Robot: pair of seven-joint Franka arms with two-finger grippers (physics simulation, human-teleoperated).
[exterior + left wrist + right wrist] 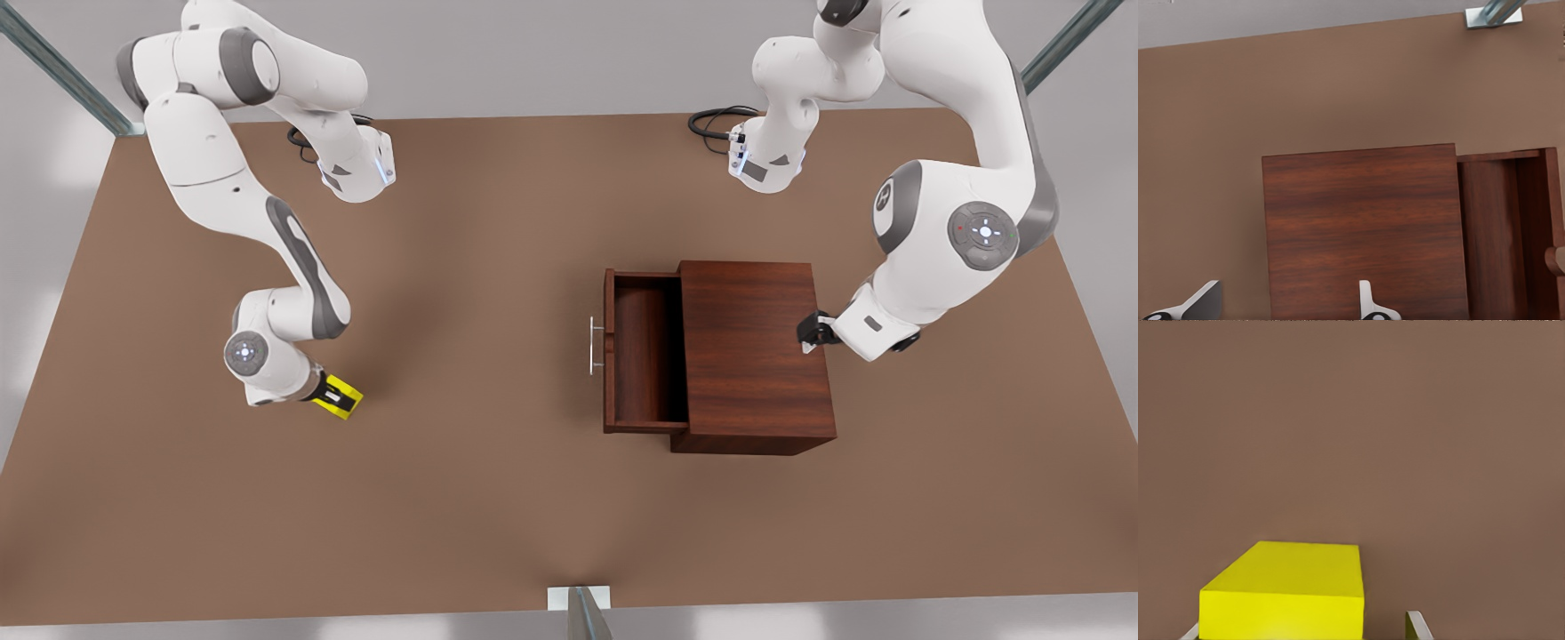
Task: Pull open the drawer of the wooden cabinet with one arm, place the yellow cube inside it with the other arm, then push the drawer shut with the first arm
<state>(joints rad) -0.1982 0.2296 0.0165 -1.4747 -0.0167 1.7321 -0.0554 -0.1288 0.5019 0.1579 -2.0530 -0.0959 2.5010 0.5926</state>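
Note:
The wooden cabinet [756, 356] stands right of the table's middle in the front view. Its drawer [645, 351] is pulled out toward the front view's left, with the silver handle [594, 345] at its front and nothing inside. My left gripper [813, 333] hangs open over the cabinet's far-right edge; in the left wrist view its fingertips [1205, 300] are spread above the cabinet top [1361, 227], with the drawer [1498, 233] beyond. The yellow cube [340, 396] lies on the table at the front view's left. My right gripper [1305, 627] is open and straddles the cube [1291, 587], with a gap beside one finger.
The brown table [462, 498] has wide bare room between the cube and the drawer. Black cables [711, 120] lie at the back near the arm bases. A metal post [578, 609] stands at the near edge, and slanted frame bars rise at the back corners.

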